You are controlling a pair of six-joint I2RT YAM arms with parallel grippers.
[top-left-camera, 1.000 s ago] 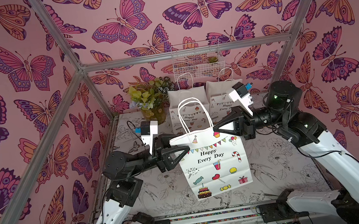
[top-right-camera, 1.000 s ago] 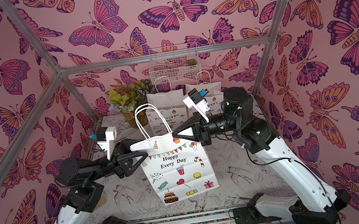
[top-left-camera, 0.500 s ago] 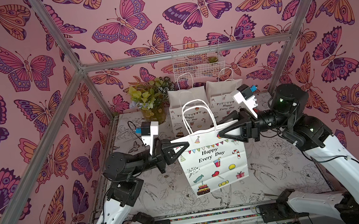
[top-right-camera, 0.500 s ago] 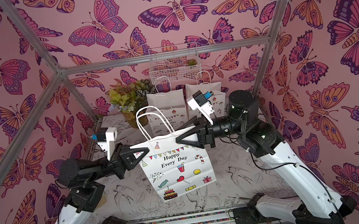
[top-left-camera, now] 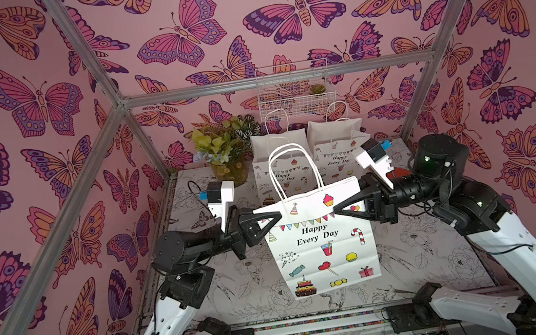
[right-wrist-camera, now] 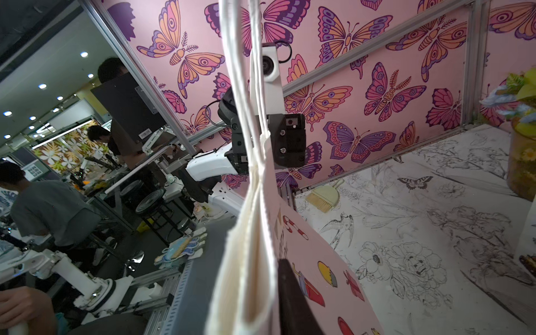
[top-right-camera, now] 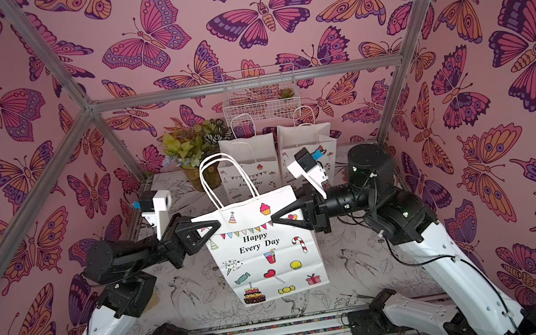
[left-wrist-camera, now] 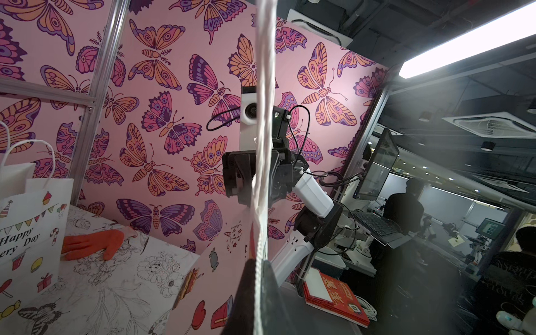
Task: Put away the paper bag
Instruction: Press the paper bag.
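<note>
Aloft between two robot arms, the paper bag (top-left-camera: 319, 239) printed "Happy Every Day" hangs upright over the middle of the flower-sketched table (top-left-camera: 414, 254), its bottom edge apparently clear of the surface. The left gripper (top-left-camera: 275, 215) is pinched tight on the bag's upper left edge, and the right gripper (top-left-camera: 338, 209) is pressed onto the upper right edge, so the top rim stretches flat between them in both top views. The bag's white twisted handles (top-left-camera: 291, 168) stand up above the rim. Behind, against the back wall, two matching bags (top-left-camera: 337, 151) stand side by side, with a potted plant (top-left-camera: 221, 146) just beside them and a wire basket (top-left-camera: 296, 98) mounted on the wall above. An orange glove (left-wrist-camera: 92, 245) lies on the table near the side wall, seen from the left wrist; a hand brush (right-wrist-camera: 323, 197) lies by the opposite wall.
</note>
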